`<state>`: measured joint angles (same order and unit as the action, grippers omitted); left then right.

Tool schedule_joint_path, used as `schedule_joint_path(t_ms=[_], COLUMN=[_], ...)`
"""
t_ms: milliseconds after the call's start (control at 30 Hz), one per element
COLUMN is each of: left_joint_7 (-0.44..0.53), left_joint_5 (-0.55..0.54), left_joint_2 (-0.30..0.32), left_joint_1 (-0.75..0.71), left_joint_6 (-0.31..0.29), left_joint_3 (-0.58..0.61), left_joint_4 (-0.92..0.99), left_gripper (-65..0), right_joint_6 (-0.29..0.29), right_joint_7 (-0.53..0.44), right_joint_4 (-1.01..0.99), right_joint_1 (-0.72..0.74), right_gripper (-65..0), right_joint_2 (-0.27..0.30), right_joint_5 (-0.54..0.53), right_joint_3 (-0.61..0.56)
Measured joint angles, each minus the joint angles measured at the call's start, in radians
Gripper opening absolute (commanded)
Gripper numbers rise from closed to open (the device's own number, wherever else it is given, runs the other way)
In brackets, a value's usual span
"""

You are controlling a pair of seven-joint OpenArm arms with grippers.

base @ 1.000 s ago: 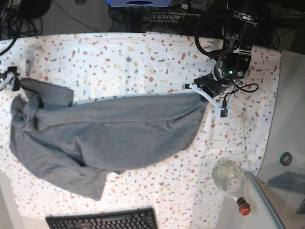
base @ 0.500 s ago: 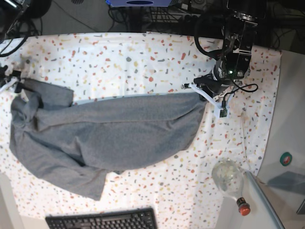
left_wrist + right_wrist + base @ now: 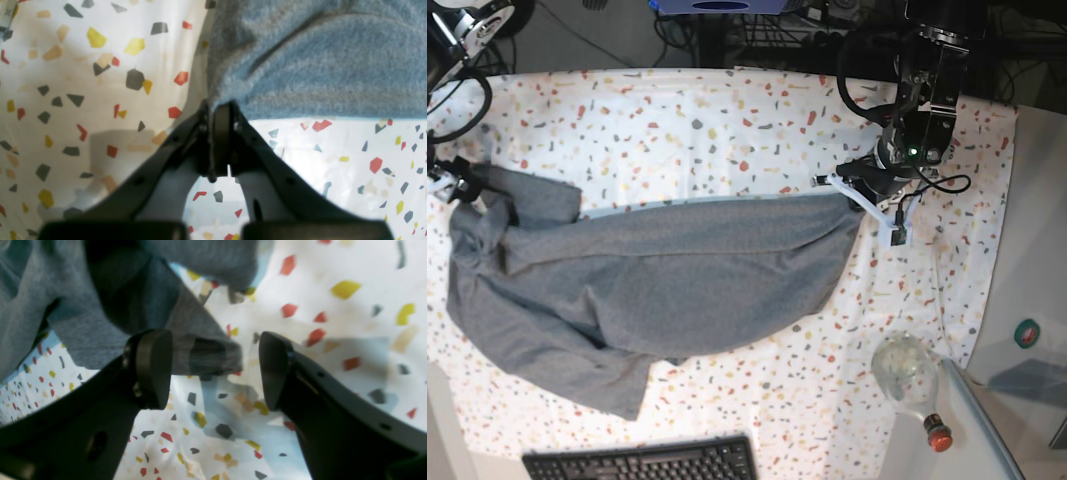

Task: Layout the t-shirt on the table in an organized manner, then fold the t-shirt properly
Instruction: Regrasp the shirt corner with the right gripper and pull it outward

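Base view: rumpled grey t-shirt (image 3: 657, 285) outspread.

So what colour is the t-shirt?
Plain heather grey t-shirt, no print visible; clearest in the base view.

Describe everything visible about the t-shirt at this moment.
The t-shirt is plain heather-grey, soft knit, short-sleeved. It lies crumpled and unfolded across the speckled table, stretched sideways with a fairly straight far edge, wrinkled and bunched at the base view's left end. The left gripper has its jaws shut on one corner of the fabric. The right gripper sits open around a folded bit of fabric at the other end, not clamped. No label shows.
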<state>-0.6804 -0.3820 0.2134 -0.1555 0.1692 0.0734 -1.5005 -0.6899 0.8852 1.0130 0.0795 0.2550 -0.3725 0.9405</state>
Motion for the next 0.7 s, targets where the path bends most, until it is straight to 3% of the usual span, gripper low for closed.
schedule_joint_path(t_ms=[233, 467, 533, 633, 700], left_joint_7=[0.000, 0.000, 0.000, 0.000, 0.000], left_joint_5=[0.000, 0.000, 0.000, 0.000, 0.000], left_joint_2=[0.000, 0.000, 0.000, 0.000, 0.000], left_joint_1=[0.000, 0.000, 0.000, 0.000, 0.000], left_joint_6=[0.000, 0.000, 0.000, 0.000, 0.000], left_joint_3=[0.000, 0.000, 0.000, 0.000, 0.000], left_joint_4=[0.000, 0.000, 0.000, 0.000, 0.000], left_gripper=[-65.0, -65.0, -65.0, -65.0, -65.0], right_joint_6=[-0.002, -0.003, -0.003, -0.003, -0.003], right_joint_7=[-0.018, -0.032, -0.053, -0.089, -0.092], right_joint_4=[-0.050, -0.047, -0.048, -0.055, -0.056], right_joint_1=[-0.028, -0.041, -0.042, -0.047, -0.050], right_gripper=[-28.1, -29.9, -40.4, -63.5, -65.0], right_joint_2=[-0.006, 0.006, 0.005, -0.011, -0.016], right_joint_5=[-0.018, -0.021, -0.013, -0.011, -0.014], right_joint_3=[-0.003, -0.086, -0.088, -0.093, -0.092])
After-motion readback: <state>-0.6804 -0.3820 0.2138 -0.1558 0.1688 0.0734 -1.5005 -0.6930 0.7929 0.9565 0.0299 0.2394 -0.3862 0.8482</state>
